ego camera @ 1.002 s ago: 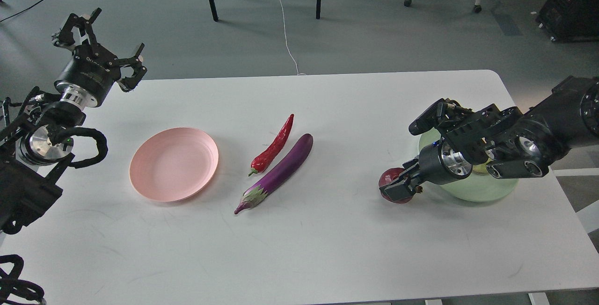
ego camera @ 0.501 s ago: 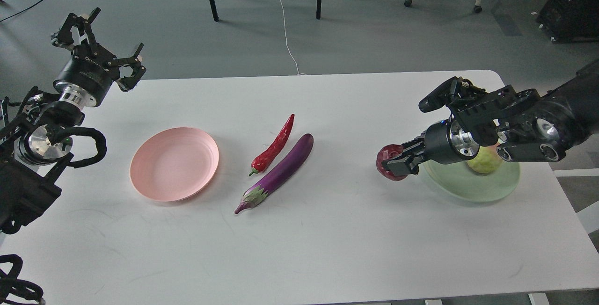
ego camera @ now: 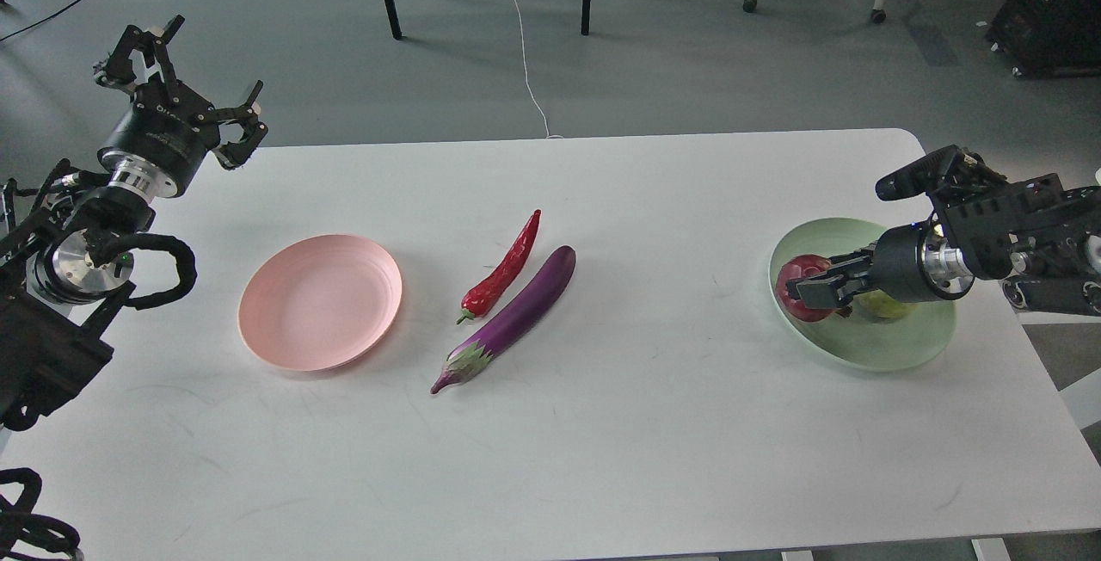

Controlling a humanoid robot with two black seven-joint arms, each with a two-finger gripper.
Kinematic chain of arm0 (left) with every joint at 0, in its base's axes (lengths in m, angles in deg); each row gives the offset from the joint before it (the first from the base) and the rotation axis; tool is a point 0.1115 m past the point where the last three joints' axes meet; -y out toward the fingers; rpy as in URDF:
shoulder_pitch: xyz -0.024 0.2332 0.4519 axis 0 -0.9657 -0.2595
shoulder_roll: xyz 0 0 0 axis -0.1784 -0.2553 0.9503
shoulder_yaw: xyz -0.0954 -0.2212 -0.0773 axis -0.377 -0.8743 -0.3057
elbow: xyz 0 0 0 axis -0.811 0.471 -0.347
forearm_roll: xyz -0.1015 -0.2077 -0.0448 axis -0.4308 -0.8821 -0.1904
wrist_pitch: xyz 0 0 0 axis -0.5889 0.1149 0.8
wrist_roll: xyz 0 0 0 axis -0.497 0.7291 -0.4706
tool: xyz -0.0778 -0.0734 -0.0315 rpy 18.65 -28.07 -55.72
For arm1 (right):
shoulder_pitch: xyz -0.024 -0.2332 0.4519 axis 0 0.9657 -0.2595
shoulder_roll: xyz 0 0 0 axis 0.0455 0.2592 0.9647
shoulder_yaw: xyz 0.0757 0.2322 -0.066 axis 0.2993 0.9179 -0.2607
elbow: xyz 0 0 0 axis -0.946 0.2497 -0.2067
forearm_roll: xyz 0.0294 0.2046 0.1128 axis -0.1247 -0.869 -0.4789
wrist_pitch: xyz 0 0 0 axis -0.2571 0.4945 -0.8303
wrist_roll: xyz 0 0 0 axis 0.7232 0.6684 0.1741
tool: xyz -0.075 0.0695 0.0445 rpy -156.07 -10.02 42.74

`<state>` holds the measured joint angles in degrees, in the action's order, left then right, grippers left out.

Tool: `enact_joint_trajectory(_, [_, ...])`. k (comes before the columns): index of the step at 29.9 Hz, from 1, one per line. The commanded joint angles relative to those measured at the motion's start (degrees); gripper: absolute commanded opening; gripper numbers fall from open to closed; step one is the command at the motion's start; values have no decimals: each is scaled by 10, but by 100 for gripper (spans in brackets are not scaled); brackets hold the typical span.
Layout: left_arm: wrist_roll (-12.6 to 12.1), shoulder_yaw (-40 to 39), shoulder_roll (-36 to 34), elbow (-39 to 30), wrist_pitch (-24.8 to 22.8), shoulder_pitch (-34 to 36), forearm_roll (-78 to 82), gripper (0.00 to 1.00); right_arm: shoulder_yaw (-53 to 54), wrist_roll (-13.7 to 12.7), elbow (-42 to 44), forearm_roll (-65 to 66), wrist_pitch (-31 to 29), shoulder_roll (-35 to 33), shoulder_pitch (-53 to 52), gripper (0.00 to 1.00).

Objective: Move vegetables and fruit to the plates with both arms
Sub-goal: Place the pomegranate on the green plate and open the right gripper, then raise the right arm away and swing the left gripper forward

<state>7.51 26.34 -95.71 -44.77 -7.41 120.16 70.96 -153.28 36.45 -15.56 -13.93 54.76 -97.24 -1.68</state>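
- Your right gripper (ego camera: 813, 290) is clamped on the round dark red pomegranate (ego camera: 800, 287), held over the near-left part of the pale mint green plate (ego camera: 869, 350).
- The bumpy yellow-green fruit (ego camera: 886, 307) lies on that plate, mostly hidden behind the gripper.
- Your left gripper (ego camera: 185, 70) is spread wide and holds nothing, far left of the plate.
- Left of the green plate: the glossy purple eggplant (ego camera: 512, 316), the red chili pepper (ego camera: 503, 273), then the pale pink plate (ego camera: 320, 301).
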Motion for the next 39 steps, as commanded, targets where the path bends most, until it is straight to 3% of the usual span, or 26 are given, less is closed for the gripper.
enact_joint_trajectory(1, [-1, 0, -2, 0, -1, 0, 0, 98, 2, 1, 26, 0, 1, 0, 24, 70])
enact_joint_trajectory(8, [0, -1, 1, -1, 0, 1, 0, 98, 19, 1, 20, -3, 1, -8, 14, 94])
enact_joint_trajectory(14, [-1, -1, -3, 0, 4, 2, 0, 98, 24, 1, 25, -3, 1, -13, 4, 97])
enact_joint_trajectory(18, [-5, 0, -9, -1, 4, 6, 2, 98, 88, 1, 31, -10, 1, -27, 9, 97])
enact_joint_trajectory(23, [-8, 25, -37, -22, 3, 18, 49, 98, 280, 1, 27, -11, -2, -87, 35, 97])
enact_joint_trajectory(29, [-5, 89, -99, -142, 13, 29, 203, 98, 535, 1, 25, -11, -1, -120, 145, 97])
enact_joint_trajectory(39, [-7, 98, -112, -271, 46, 40, 729, 98, 901, 0, 25, -22, 2, -120, 326, 97])
